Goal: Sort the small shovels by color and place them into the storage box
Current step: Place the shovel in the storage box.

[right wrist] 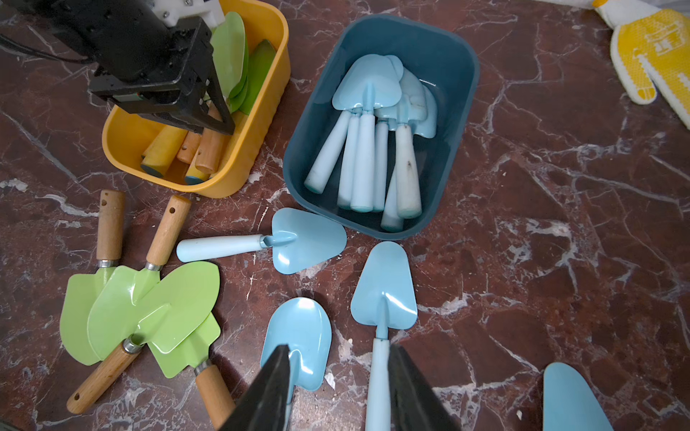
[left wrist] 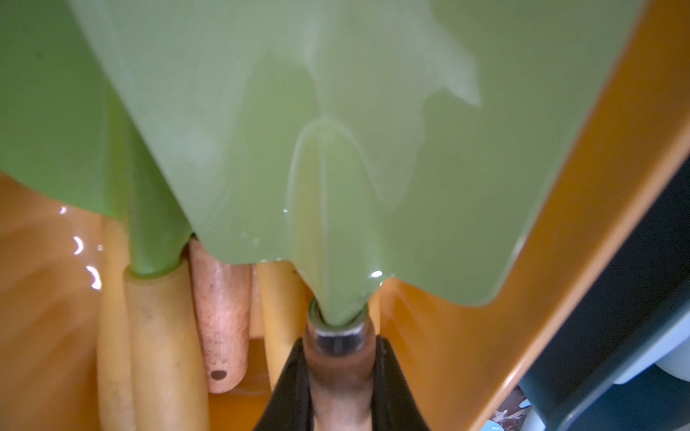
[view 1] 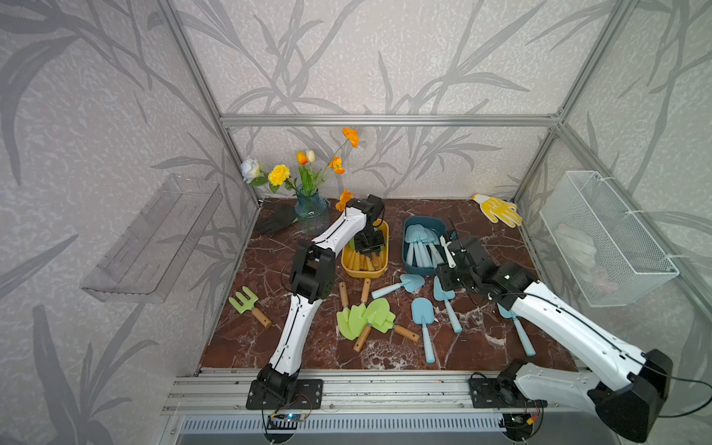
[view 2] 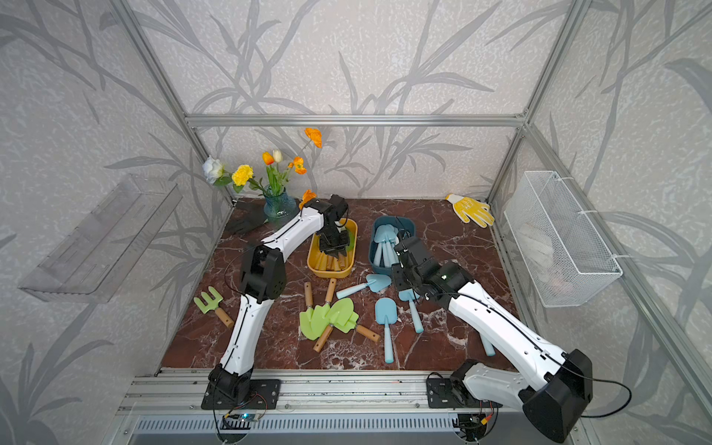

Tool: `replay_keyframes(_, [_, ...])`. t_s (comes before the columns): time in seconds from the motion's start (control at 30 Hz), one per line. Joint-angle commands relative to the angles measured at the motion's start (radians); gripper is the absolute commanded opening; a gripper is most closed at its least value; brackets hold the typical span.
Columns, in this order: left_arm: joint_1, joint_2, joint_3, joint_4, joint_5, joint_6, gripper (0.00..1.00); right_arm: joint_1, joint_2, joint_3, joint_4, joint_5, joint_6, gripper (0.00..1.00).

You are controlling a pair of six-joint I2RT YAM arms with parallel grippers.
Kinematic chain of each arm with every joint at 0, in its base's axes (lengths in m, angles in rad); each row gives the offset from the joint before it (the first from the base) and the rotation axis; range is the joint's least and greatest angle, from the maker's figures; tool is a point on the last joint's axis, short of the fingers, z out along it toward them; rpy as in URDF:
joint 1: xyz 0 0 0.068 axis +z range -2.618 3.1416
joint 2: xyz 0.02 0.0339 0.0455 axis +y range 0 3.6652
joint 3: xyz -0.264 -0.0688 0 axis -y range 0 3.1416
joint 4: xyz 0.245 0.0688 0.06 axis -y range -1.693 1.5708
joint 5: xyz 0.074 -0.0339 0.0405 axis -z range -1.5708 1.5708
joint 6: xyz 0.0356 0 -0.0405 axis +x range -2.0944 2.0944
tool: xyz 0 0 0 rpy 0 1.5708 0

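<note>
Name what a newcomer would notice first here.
A heap of lime-green shovels with wooden handles lies mid-front on the red marble tabletop, pale blue plastic shovels scattered beside it. Behind stand a yellow plastic tub and a dark blue plastic tub; inside the yellow one the left tool grips another green shovel by its wooden handle.

left arm [view 1: 296, 327] stretched forward — left claw [left wrist: 339, 341] clamped | right arm [view 1: 558, 319] bent — right claw [right wrist: 338, 347] parted, hovering

Grey leaf-patterned wallpaper [view 1: 385, 57] surrounds the cell behind an aluminium frame [view 1: 385, 120]; the bench [view 1: 481, 346] is dark red marble with white veins.
</note>
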Motion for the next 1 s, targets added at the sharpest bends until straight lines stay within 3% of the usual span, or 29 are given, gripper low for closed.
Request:
replay_keyframes(0.0, [-0.015, 0.030, 0.033, -0.044, 0.013, 0.012, 0.14, -0.002, -0.023, -0.026, -0.023, 0.026, 0.033, 0.45])
replay_keyframes(0.13, [-0.015, 0.013, 0.031, -0.068, -0.012, 0.015, 0.48, -0.003, -0.029, -0.050, -0.030, 0.026, 0.048, 0.46])
replay_keyframes(0.3, [-0.025, -0.096, -0.014, -0.085, -0.055, 0.005, 0.65, -0.003, -0.031, -0.084, -0.058, 0.052, 0.085, 0.49])
replay_keyframes(0.43, [-0.043, -0.234, -0.149, -0.002, -0.079, -0.044, 0.69, -0.012, -0.012, -0.123, -0.087, 0.061, 0.128, 0.52])
replay_keyframes(0.67, [-0.049, -0.429, -0.453, 0.182, -0.110, -0.140, 0.69, -0.073, 0.035, -0.209, -0.066, -0.033, 0.205, 0.53])
replay_keyframes(0.83, [-0.048, -0.461, -0.530, 0.198, -0.111, -0.158, 0.69, -0.195, 0.009, -0.269, -0.071, -0.116, 0.263, 0.53])
replay_keyframes(0.97, [-0.048, -0.466, -0.551, 0.209, -0.103, -0.169, 0.69, -0.200, -0.005, -0.276, -0.060, -0.152, 0.236, 0.53])
